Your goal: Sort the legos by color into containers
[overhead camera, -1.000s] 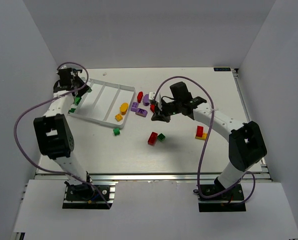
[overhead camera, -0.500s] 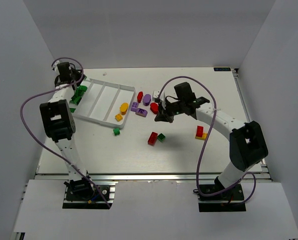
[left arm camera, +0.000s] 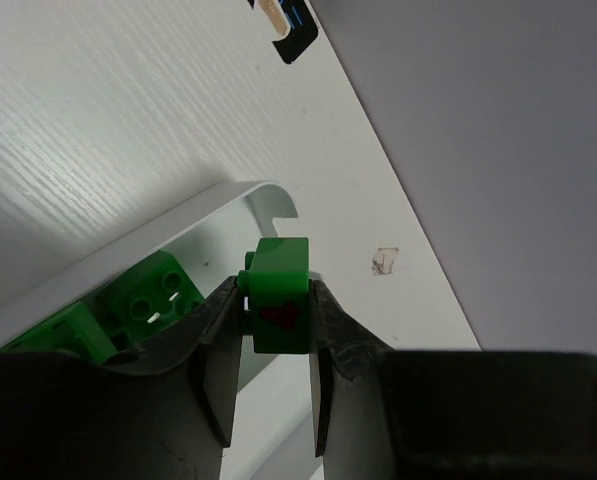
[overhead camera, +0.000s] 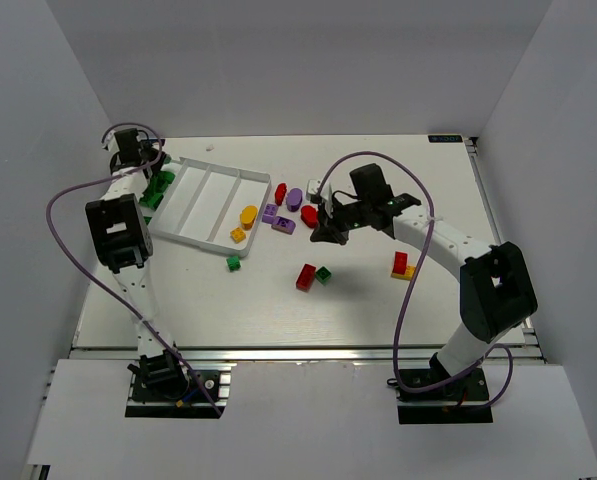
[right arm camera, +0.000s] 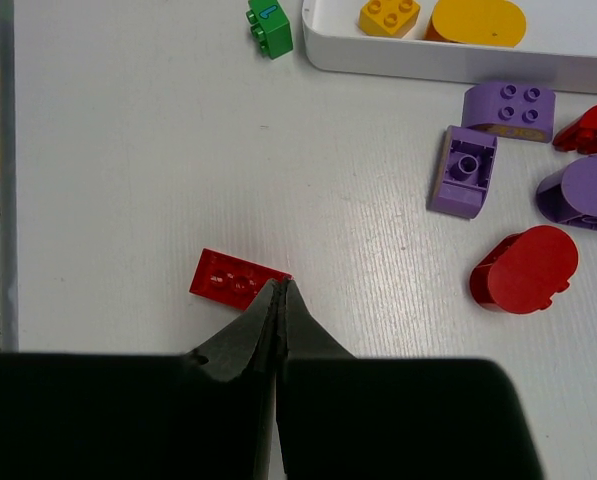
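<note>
White table, pale grey walls — left gripper pinches a green brick, right gripper closed on nothing.

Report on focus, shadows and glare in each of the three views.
Top external: even, soft light, only faint shadows on the table, no glare, bricks small but crisp. Left wrist: the green brick in the left gripper is sharp, the dark housing below soft. Right wrist: table grain and the red brick are sharp; the shut right gripper is nearly black, without detail.

No legible text (any view)
</note>
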Action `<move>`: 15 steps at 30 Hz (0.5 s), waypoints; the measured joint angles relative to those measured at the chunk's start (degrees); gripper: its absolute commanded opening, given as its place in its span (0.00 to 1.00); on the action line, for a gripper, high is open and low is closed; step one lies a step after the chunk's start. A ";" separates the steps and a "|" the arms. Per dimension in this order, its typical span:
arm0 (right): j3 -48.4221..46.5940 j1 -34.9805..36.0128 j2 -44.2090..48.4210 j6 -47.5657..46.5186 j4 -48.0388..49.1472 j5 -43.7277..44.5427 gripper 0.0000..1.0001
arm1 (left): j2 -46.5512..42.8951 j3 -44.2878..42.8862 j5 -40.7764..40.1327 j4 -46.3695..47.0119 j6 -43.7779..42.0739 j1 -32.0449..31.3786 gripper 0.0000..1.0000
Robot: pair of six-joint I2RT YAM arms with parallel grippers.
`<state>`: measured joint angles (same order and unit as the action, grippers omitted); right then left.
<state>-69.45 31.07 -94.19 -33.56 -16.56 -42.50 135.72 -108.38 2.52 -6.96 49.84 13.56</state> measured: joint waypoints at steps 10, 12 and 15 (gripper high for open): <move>0.00 -0.44 0.00 -0.04 -0.02 0.31 0.00 | 1.75 -3.34 1.42 -2.32 1.46 0.09 0.61; 0.00 -0.46 0.00 -0.07 -0.02 0.31 0.00 | 1.75 -3.85 1.55 -3.26 1.22 0.09 0.62; 0.00 -0.57 0.00 -0.26 -0.07 0.26 0.07 | 1.75 -4.33 1.86 -3.54 1.03 0.11 0.58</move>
<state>-69.45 30.50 -94.19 -33.82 -16.62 -42.24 137.47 -112.71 4.38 -10.50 50.87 13.67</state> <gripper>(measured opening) 0.018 0.607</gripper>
